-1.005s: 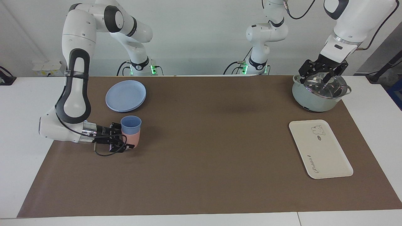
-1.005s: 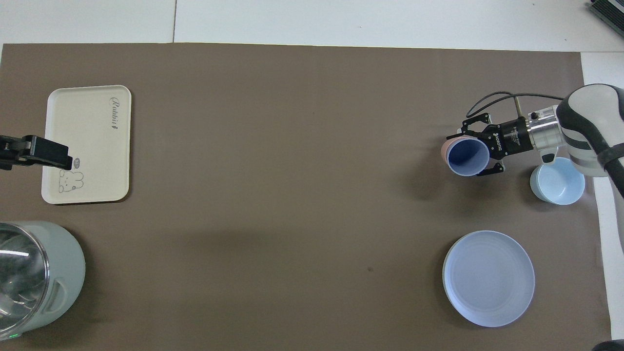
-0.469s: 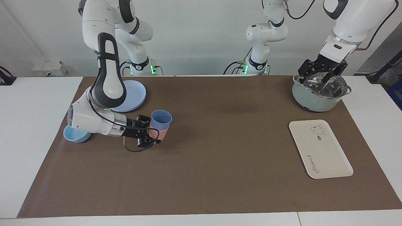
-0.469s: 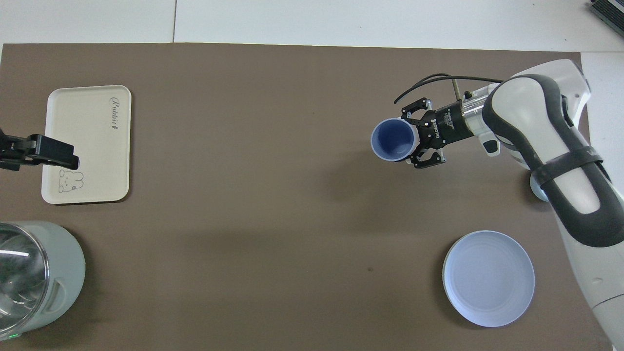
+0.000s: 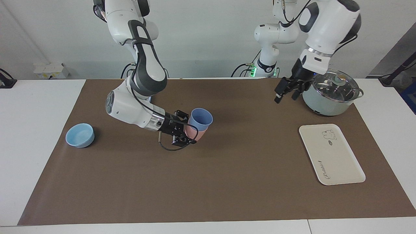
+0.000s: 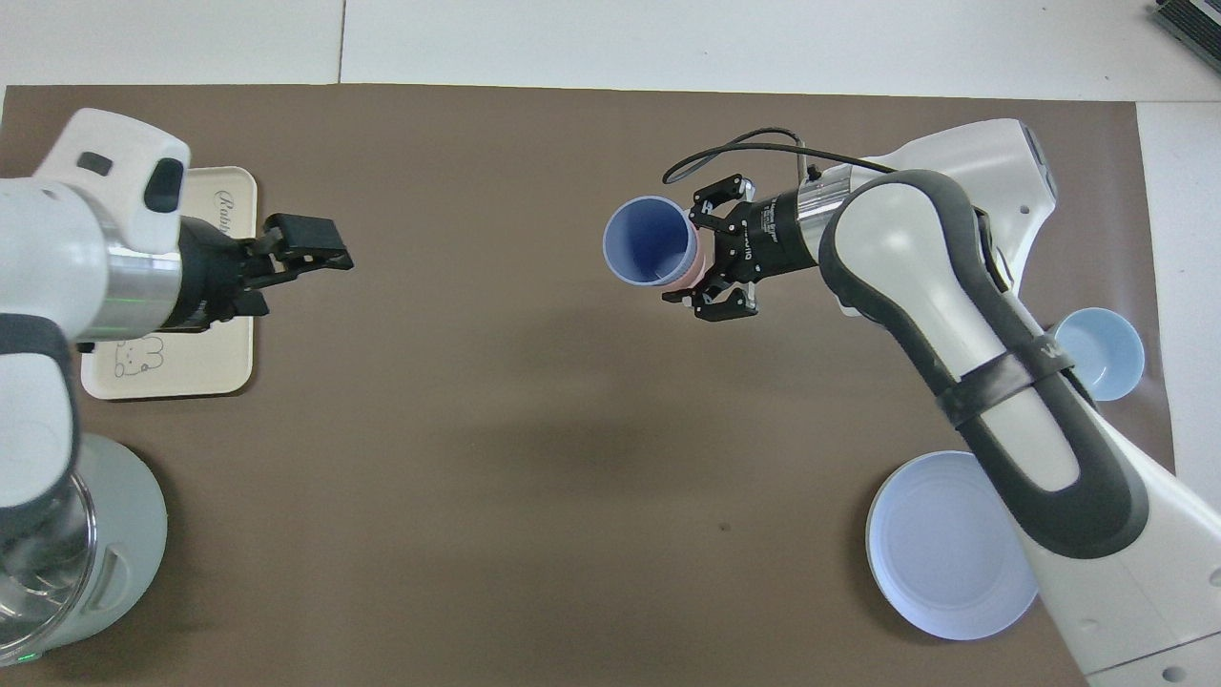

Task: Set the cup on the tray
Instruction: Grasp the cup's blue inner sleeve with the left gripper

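Plate [image 6: 940, 544], pot [image 5: 331, 96], bowl [image 5: 80, 135], tray [image 5: 331, 154] near the left arm's end: one each. Two nested cups: blue cup [image 5: 200, 119] inside pink cup [image 5: 195, 133], right gripper [image 5: 188, 131] clenched on them above brown mat [image 5: 227, 182]. Left gripper [image 5: 286, 94] released, airborne beside the pot. White wall.

A pale blue bowl [image 5: 80, 135] sat at the right arm's end of the mat [image 5: 214, 182]. A blue plate [image 6: 940, 544] lay nearer the robots. A lidded green pot [image 5: 331, 96] stood at the left arm's end.
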